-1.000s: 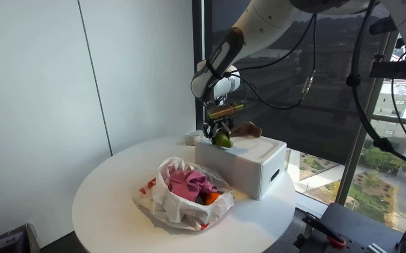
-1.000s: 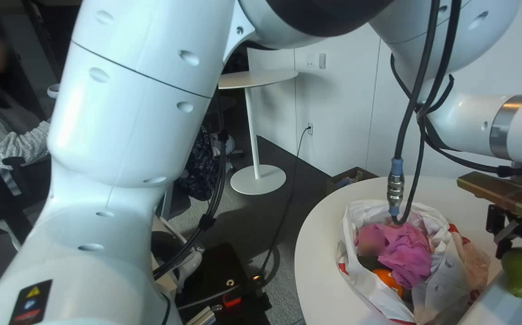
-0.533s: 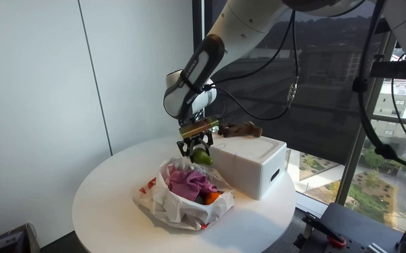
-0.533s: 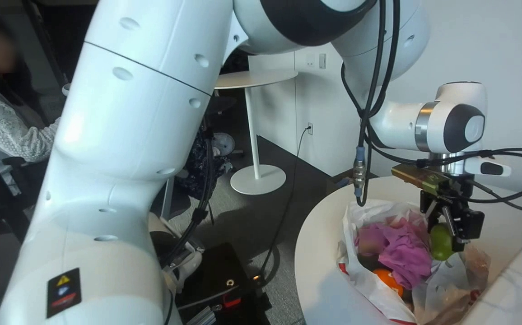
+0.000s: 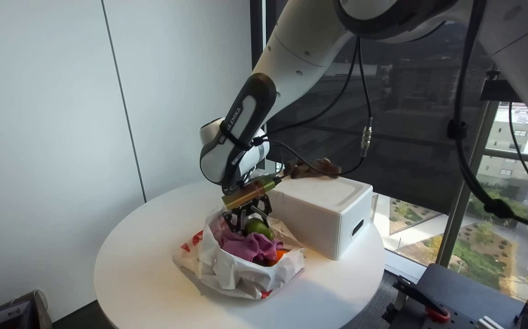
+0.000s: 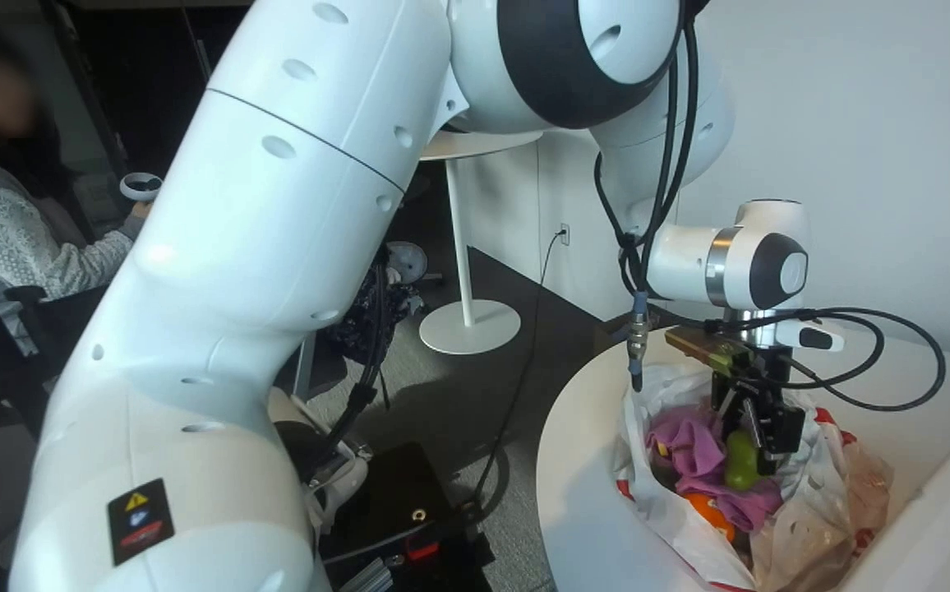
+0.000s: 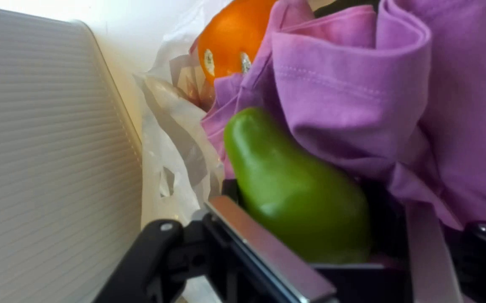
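Observation:
A green pear [image 5: 258, 228] is between the fingers of my gripper [image 5: 248, 224], which is shut on it. The pear also shows in an exterior view [image 6: 741, 462] and large in the wrist view [image 7: 293, 189], its narrow end pointing away from the fingers. The gripper is down in the mouth of a white plastic bag [image 5: 227, 272] with red print. The pear lies against a pink-purple cloth [image 7: 348, 84] in the bag; whether it rests on it I cannot tell. An orange fruit [image 7: 234, 38] sits beside the cloth. The bag's bottom is hidden.
A white box [image 5: 300, 224] stands right beside the bag, with a brown plush-like thing [image 5: 314, 169] on top. Both bag and box are on a round white table [image 5: 145, 260]. Cables [image 6: 878, 312] loop off the wrist. A person [image 6: 15, 222] sits behind the arm's base.
The gripper has carried the pear from above the white box over to the bag, then lowered it into the bag's mouth. The cloth is pushed and folded differently.

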`<state>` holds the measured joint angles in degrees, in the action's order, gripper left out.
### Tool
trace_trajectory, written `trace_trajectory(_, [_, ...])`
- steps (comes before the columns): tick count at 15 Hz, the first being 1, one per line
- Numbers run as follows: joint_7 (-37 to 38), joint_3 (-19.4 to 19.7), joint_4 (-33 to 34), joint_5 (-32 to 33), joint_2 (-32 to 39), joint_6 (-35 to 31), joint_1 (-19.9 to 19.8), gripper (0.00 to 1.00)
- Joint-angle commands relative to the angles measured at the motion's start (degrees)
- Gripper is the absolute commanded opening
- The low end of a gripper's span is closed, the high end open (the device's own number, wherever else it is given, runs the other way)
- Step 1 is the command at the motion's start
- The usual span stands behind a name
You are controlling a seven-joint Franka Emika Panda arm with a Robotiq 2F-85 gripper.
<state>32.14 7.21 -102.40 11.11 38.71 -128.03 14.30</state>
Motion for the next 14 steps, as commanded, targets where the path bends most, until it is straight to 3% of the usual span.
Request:
trace_trajectory(1, [-1.3,-1.1,1.2,0.1,2.8,0.5,-0.2,0.49])
trace_trajectory(3, [-0.8,-0.8,0.9,0.4,3.2,-0.5,0.1,0.49])
trace_trajectory(4, [-0.6,-0.6,0.4,0.4,2.8,-1.1,0.1,0.94])
trace_trajectory(6, [0.9,-0.1,-0.4,-0.3,1.1,-0.5,0.1,1.00])
trace_trajectory(10, [4.1,1.4,-3.6,-1.0,-3.7,-5.0,-1.2,1.00])
trace_trajectory(14, [6.3,3.4,-4.0,-3.2,-8.6,-7.4,-5.3,1.00])
